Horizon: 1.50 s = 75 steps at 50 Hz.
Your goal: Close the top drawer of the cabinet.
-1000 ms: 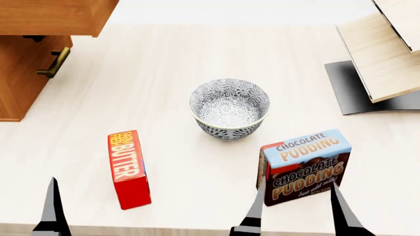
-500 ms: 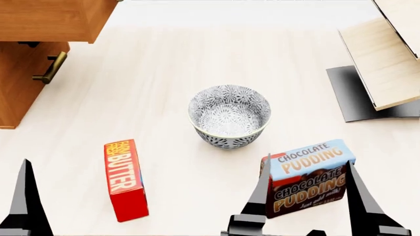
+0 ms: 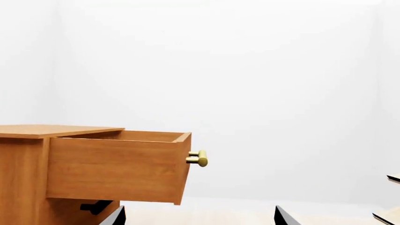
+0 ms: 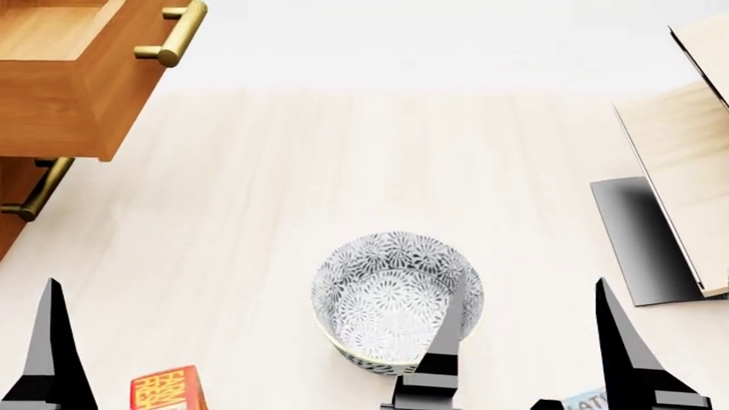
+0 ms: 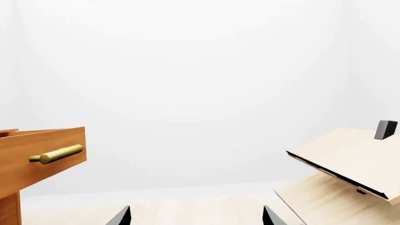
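The top drawer [image 4: 80, 81] of the orange-brown cabinet [image 4: 14, 209] stands pulled out at the far left, with its paler inside showing and its brass bar handle [image 4: 171, 34] facing the table. It also shows in the left wrist view [image 3: 119, 168] and the right wrist view [image 5: 40, 157]. My left gripper [image 3: 198, 216] is open and empty, well short of the drawer; only one of its fingers [image 4: 51, 350] shows in the head view. My right gripper [image 4: 530, 346] is open and empty near the patterned bowl.
The lower drawer's brass handle [image 4: 34, 192] sits under the open drawer. A patterned bowl [image 4: 381, 295] stands mid-table. A red butter box [image 4: 169, 390] and a pudding box corner [image 4: 583, 400] lie at the near edge. Pale slanted shelf panels [image 4: 684, 171] on a black base [image 4: 638, 243] stand at the right.
The head view has shifted up and forward: bowl, butter and pudding boxes slid down the frame, and the open drawer's inside and handle came into view. Both grippers stay open.
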Available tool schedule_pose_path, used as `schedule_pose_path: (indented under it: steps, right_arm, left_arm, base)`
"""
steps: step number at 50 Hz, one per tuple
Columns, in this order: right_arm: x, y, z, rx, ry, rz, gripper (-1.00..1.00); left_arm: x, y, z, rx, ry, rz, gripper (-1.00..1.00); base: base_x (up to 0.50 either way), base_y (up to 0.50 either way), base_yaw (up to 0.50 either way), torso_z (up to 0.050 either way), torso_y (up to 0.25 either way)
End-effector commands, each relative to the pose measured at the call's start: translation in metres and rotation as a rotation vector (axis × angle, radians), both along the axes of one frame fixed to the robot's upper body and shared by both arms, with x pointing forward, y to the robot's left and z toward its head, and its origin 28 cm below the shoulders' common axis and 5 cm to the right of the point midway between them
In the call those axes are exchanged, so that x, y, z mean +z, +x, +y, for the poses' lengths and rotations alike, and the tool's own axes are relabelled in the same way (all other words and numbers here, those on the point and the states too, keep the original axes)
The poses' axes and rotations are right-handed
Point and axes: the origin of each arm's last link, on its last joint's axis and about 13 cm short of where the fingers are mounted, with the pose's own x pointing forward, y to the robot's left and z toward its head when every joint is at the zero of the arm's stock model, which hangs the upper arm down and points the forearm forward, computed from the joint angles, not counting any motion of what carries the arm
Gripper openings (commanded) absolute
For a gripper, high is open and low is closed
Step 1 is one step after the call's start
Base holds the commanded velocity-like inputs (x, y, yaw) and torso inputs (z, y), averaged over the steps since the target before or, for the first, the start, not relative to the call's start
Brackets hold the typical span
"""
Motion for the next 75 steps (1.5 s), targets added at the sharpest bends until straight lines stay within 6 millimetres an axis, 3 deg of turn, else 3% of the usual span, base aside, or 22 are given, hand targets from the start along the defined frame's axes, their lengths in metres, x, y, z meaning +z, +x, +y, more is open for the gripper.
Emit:
schedule_pose_path:
  steps: [1,15,30,37,45,46,48,51,52,54,55,58,63,75]
  right_arm:
    - [-0.001,0.000,0.001,0.008,0.000,0.007,1.00]
    - [-0.001,0.001,0.001,0.000,0.016,-0.006,1.00]
    - [0.003,-0.002,0.001,0.005,0.010,-0.039,1.00]
    - [0.003,-0.001,0.000,0.002,0.009,-0.038,1.00]
    - [0.002,-0.001,-0.003,-0.002,0.018,-0.031,1.00]
    - [0.009,-0.004,-0.010,-0.030,0.027,-0.051,1.00]
    - [0.011,-0.005,-0.012,-0.040,0.033,-0.056,1.00]
    - [0.012,-0.005,-0.012,-0.042,0.037,-0.057,1.00]
    - [0.027,-0.013,-0.011,-0.006,0.092,-0.103,1.00]
    - [0.030,-0.014,-0.012,-0.004,0.094,-0.109,1.00]
    - [0.030,-0.015,-0.012,-0.005,0.094,-0.110,1.00]
    - [0.030,-0.015,-0.013,-0.008,0.096,-0.113,1.00]
    - [0.032,-0.016,-0.014,-0.009,0.097,-0.121,1.00]
    - [0.029,-0.014,-0.010,0.007,0.093,-0.111,1.00]
  left_arm:
    - [-0.002,0.000,0.000,0.002,-0.002,0.003,1.00]
    - [-0.004,0.002,0.000,0.003,-0.004,0.012,1.00]
    - [-0.004,0.002,0.001,0.008,-0.001,0.012,1.00]
    - [-0.004,0.012,-0.002,-0.019,0.007,0.017,1.00]
    - [0.005,0.043,-0.015,-0.066,0.026,0.041,1.00]
    - [0.013,0.066,-0.029,-0.118,0.052,0.042,1.00]
    - [0.012,0.082,-0.035,-0.129,0.085,0.050,1.00]
    - [0.012,0.091,-0.039,-0.135,0.090,0.054,1.00]
    - [0.036,0.108,-0.096,-0.335,0.003,-0.080,1.00]
    - [0.068,0.153,-0.121,-0.372,0.147,-0.139,1.00]
    - [0.091,0.179,-0.119,-0.323,0.201,-0.145,1.00]
    - [0.025,0.221,-0.096,-0.172,0.284,0.213,1.00]
    - [0.025,0.222,-0.096,-0.164,0.290,0.223,1.00]
    - [0.029,0.225,-0.072,-0.105,0.248,0.235,1.00]
  base:
    - [0.50,0.00,0.00,0.000,0.000]
    - [0.50,0.00,0.00,0.000,0.001]
    - [0.00,0.00,0.00,0.000,0.000]
    - [0.00,0.00,0.00,0.000,0.000]
    - [0.00,0.00,0.00,0.000,0.000]
    - [0.00,0.00,0.00,0.000,0.000]
    - [0.00,0.00,0.00,0.000,0.000]
    - [0.00,0.00,0.00,0.000,0.000]
    - [0.00,0.00,0.00,0.000,0.000]
    - [0.00,0.00,0.00,0.000,0.000]
    - [0.00,0.00,0.00,0.000,0.000]
    - [0.00,0.00,0.00,0.000,0.000]
    - [0.00,0.00,0.00,0.000,0.000]
    - [0.00,0.00,0.00,0.000,0.000]
